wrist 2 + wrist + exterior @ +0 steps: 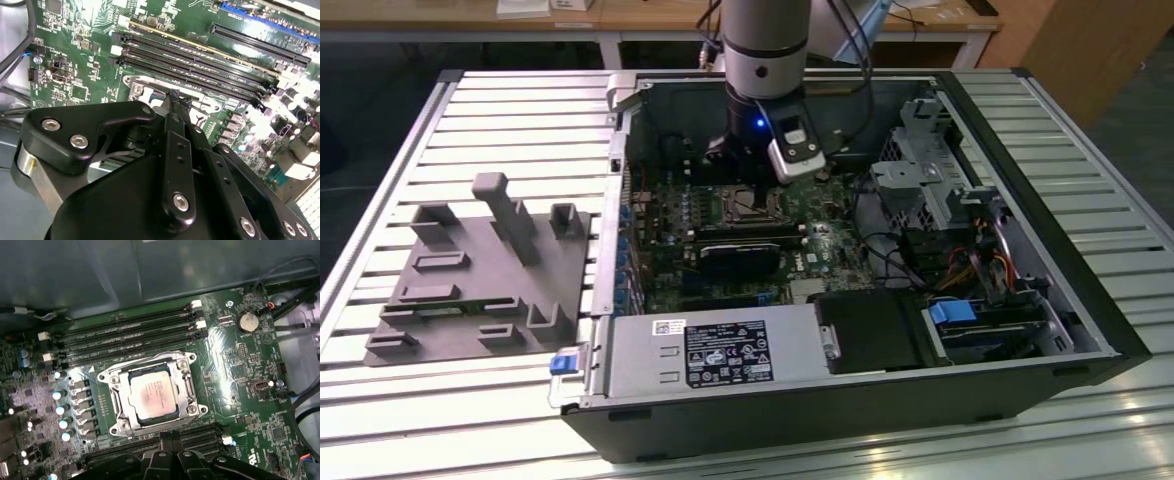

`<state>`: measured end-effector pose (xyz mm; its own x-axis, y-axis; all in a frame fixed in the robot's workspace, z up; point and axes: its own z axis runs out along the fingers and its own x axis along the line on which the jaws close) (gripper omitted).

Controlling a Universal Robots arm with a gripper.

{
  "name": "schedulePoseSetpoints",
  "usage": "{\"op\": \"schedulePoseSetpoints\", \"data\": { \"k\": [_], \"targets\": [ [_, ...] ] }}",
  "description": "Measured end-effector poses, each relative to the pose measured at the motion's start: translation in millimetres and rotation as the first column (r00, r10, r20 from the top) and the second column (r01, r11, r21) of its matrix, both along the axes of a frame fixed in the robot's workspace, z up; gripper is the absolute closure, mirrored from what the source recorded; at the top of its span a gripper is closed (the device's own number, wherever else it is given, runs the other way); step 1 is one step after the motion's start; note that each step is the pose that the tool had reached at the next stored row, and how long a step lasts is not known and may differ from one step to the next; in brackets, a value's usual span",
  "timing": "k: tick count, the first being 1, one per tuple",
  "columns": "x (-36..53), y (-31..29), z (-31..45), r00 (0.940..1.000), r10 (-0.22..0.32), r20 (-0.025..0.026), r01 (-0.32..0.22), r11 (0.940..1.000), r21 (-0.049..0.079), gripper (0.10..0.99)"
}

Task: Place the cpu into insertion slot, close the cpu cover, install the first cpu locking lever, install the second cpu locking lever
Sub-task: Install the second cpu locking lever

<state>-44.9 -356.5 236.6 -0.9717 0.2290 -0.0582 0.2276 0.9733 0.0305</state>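
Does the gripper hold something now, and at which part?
No. The gripper holds nothing; the cpu lies in the insertion slot.

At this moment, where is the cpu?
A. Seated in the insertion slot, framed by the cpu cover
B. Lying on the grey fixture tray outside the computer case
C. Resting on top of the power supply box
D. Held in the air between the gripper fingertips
A: in the first wrist view the cpu lies flat in the insertion slot, with the cpu cover framing it.
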Motion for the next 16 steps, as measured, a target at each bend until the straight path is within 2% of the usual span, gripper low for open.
{"op": "schedulePoseSetpoints", "data": {
  "k": [11,16],
  "targets": [
    [-1.5,-5.9,-6.3,0.9960,0.089,0.0001,-0.089,0.9960,0.000,0.980],
    [-8.6,-7.6,-11.3,0.9935,0.113,0.0000,-0.113,0.9935,0.001,0.980]
  ]
}}
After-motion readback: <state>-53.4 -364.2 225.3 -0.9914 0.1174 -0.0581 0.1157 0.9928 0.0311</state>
